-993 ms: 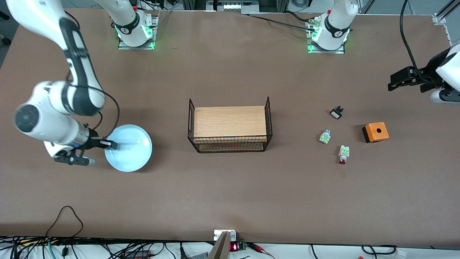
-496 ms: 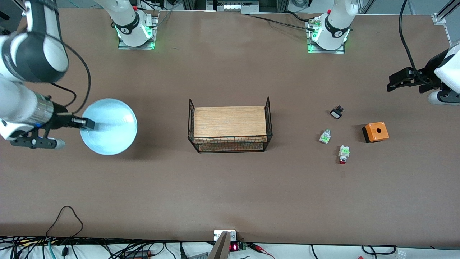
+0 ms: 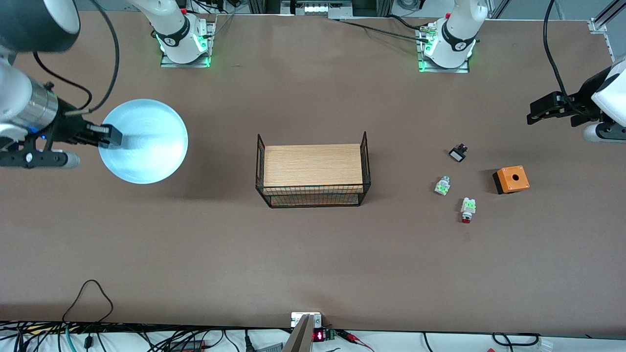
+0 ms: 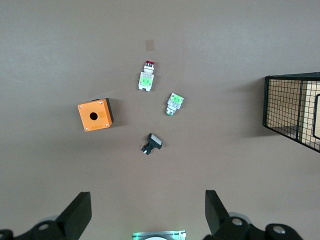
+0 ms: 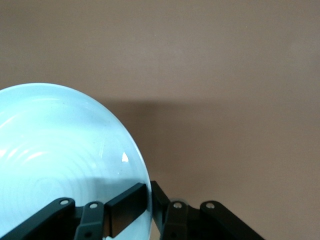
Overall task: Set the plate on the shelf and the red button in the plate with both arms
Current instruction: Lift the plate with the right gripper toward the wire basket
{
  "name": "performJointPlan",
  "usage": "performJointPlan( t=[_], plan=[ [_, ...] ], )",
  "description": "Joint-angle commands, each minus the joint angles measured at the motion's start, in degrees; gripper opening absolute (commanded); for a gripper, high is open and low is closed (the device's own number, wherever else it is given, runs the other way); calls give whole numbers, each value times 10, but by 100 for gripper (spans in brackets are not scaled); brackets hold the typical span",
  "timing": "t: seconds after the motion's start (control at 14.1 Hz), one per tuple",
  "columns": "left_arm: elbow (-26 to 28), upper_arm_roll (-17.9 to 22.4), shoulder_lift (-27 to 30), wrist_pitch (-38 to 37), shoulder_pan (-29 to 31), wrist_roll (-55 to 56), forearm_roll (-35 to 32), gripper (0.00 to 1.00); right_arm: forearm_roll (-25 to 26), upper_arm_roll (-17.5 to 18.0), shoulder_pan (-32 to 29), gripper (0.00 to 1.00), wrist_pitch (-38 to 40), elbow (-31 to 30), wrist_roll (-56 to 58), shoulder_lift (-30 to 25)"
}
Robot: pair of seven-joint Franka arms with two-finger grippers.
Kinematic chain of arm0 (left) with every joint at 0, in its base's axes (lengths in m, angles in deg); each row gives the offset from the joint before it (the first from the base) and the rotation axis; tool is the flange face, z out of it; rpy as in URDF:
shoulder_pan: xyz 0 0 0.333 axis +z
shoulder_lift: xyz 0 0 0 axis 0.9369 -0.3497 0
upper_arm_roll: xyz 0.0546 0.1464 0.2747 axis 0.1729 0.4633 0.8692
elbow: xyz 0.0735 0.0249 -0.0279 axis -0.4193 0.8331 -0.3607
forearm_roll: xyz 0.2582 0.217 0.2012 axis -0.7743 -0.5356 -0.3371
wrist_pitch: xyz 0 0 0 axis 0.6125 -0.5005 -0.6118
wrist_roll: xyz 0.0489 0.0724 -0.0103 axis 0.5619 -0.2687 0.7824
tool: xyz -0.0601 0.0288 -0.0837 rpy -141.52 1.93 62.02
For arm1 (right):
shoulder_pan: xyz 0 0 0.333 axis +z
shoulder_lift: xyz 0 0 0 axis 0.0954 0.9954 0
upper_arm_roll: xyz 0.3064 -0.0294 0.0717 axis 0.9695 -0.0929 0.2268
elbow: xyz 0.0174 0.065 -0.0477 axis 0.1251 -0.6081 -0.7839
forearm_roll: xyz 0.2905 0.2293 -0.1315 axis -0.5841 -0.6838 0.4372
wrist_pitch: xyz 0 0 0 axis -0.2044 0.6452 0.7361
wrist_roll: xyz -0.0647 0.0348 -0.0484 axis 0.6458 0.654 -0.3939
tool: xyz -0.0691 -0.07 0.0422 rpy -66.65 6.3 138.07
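The pale blue plate (image 3: pixel 146 142) hangs above the table toward the right arm's end, its shadow on the brown top below. My right gripper (image 3: pixel 113 136) is shut on its rim, one finger on the plate's face (image 5: pixel 60 150) and one under it, as the right wrist view shows (image 5: pixel 148 197). The red button (image 3: pixel 467 210) lies on the table toward the left arm's end, red cap toward the front camera. It also shows in the left wrist view (image 4: pixel 146 79). My left gripper (image 3: pixel 533 111) waits open high over that end of the table, nothing between its fingers (image 4: pixel 147 200).
A wire basket (image 3: pixel 313 195) with a wooden board on top stands mid-table. Near the red button lie a similar white-green part (image 3: pixel 442 186), a small black part (image 3: pixel 458 154) and an orange box with a hole (image 3: pixel 511 179). Cables run along the front edge.
My right gripper has lifted the plate off the table and carried it up and toward the right arm's end. The left arm has not moved.
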Motion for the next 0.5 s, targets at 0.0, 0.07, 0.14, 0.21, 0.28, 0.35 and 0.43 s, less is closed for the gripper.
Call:
performJointPlan(
  t=[0.0, 0.07, 0.14, 0.21, 0.28, 0.35, 0.43],
  plan=[
    [-5, -1, 0, 1, -1, 5, -10, 100, 7, 1, 55, 0, 14, 12, -129, -4],
    [-5, -1, 0, 1, -1, 5, -11, 100, 6, 3, 80, 0, 13, 14, -190, -4],
    [-5, -1, 0, 1, 1, 5, -11, 100, 5, 3, 107, 0, 11, 14, -260, -4],
    [-5, -1, 0, 1, 3, 5, -11, 100, 4, 4, 132, 0, 5, 13, -314, -1],
    [-5, -1, 0, 1, 3, 5, -11, 100, 4, 4, 163, 0, -4, 12, -366, 4],
    [-5, -1, -1, 2, 1, 5, -11, 100, 4, 4, 188, 0, -19, 10, -405, 9],
    [-5, -1, -1, 2, 1, 5, -11, 100, 4, 3, 209, 0, -36, 9, -444, 17]
  ],
)
